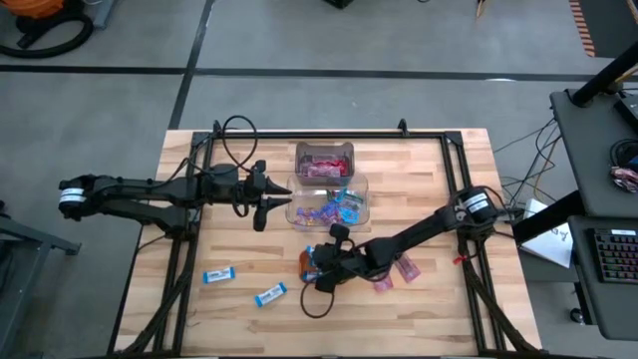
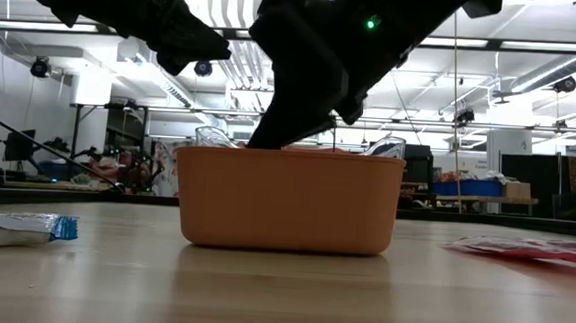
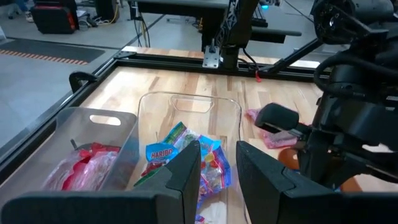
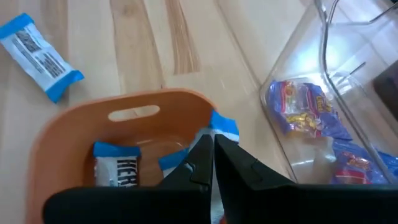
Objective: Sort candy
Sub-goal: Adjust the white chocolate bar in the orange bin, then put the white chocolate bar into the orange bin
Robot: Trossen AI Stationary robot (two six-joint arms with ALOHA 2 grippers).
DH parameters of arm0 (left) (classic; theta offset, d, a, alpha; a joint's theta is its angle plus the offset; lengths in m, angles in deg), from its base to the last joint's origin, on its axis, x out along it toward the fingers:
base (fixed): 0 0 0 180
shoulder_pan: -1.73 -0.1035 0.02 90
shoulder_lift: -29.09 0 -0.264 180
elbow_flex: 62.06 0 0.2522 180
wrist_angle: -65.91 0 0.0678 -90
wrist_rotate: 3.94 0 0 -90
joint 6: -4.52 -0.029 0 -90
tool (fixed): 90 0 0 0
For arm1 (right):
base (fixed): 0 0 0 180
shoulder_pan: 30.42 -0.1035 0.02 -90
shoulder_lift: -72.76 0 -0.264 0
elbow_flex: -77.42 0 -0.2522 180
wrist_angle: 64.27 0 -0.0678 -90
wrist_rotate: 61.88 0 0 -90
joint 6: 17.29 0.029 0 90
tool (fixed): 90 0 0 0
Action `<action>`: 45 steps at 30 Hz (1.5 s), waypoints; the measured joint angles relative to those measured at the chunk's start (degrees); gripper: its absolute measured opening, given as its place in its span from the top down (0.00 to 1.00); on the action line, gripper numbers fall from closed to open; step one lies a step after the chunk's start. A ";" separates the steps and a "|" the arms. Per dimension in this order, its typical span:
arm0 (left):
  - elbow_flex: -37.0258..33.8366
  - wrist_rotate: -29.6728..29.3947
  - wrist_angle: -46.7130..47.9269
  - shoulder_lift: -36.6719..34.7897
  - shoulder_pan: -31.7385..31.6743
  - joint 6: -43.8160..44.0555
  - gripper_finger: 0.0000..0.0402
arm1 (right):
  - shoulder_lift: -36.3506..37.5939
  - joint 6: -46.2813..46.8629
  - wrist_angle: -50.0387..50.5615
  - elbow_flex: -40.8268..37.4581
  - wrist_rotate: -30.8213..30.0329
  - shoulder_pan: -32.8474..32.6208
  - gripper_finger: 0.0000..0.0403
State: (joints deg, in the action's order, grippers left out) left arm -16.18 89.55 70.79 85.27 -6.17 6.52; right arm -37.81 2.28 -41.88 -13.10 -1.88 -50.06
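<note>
Wooden counter [image 1: 419,299] under both arms, black frame along its edges.

Right tool [image 4: 211,163] down inside the small orange tray [image 4: 74,124], fingers pressed together, pinching the edge of a blue-and-white bar [image 4: 224,127]. Second blue-and-white bar [image 4: 118,168] lying in the same tray, just beside. Seen from table height, tray wall [image 2: 286,201] blocking all sight of what lies within, dark arm dropping in from above.

Left tool [image 3: 217,171] hovering above the nearer clear bin [image 3: 186,109], fingers partly apart, nothing between them. Blue and purple crinkly candy [image 3: 186,152] heaped in that bin. Red packets [image 3: 87,165] filling the farther clear bin [image 3: 93,121], touching the first along one wall.

Loose on the counter: two blue-and-white bars, one [image 1: 218,275] toward the left side, another [image 1: 269,295] close by, the latter only a small gap from the tray. Pink-red packets [image 1: 407,267] and [image 1: 383,284] lying under and beside the right arm, partly covered by it. In the level view, a blue-white wrapper [image 2: 18,227] flat at the left, red packet [image 2: 523,249] flat at the right.

Beyond the counter: grey floor, a desk with keyboard [image 1: 616,254] at the right, cables trailing.
</note>
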 joint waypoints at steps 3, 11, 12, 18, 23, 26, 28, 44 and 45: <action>-0.01 0.02 0.06 0.00 0.00 0.15 0.78 | 0.80 -0.04 -0.10 0.00 -0.11 0.00 0.98; 0.00 0.05 0.10 0.00 0.00 0.56 0.78 | 0.14 -0.92 0.80 -0.04 -3.19 0.16 0.98; -0.02 0.13 0.11 0.00 0.00 0.63 0.78 | -0.45 -1.07 0.83 -0.04 -3.18 0.17 0.98; 0.00 0.30 0.11 0.00 -0.02 0.68 0.78 | -1.92 -2.92 -0.72 0.00 0.77 0.12 0.98; -0.01 0.28 -0.02 0.00 -0.01 0.71 0.78 | -1.22 -4.95 0.51 1.71 1.51 -0.91 0.98; 0.00 0.28 0.07 0.00 -0.02 1.50 0.78 | -0.23 -5.28 2.11 3.04 1.51 -1.36 0.98; -0.01 0.26 0.39 0.00 0.00 1.57 0.78 | 0.57 -5.30 3.32 3.46 1.51 -1.52 0.98; 0.13 10.93 12.55 -0.02 8.74 14.00 0.78 | 11.78 -4.97 15.51 4.25 1.91 -2.34 0.98; 0.40 10.73 14.79 0.06 10.68 15.46 0.78 | 13.08 -4.60 16.70 4.00 1.90 -2.46 0.98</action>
State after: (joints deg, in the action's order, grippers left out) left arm -15.78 100.28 85.57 85.33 4.51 21.98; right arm -24.74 -2.32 -25.17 -9.11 0.02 -52.52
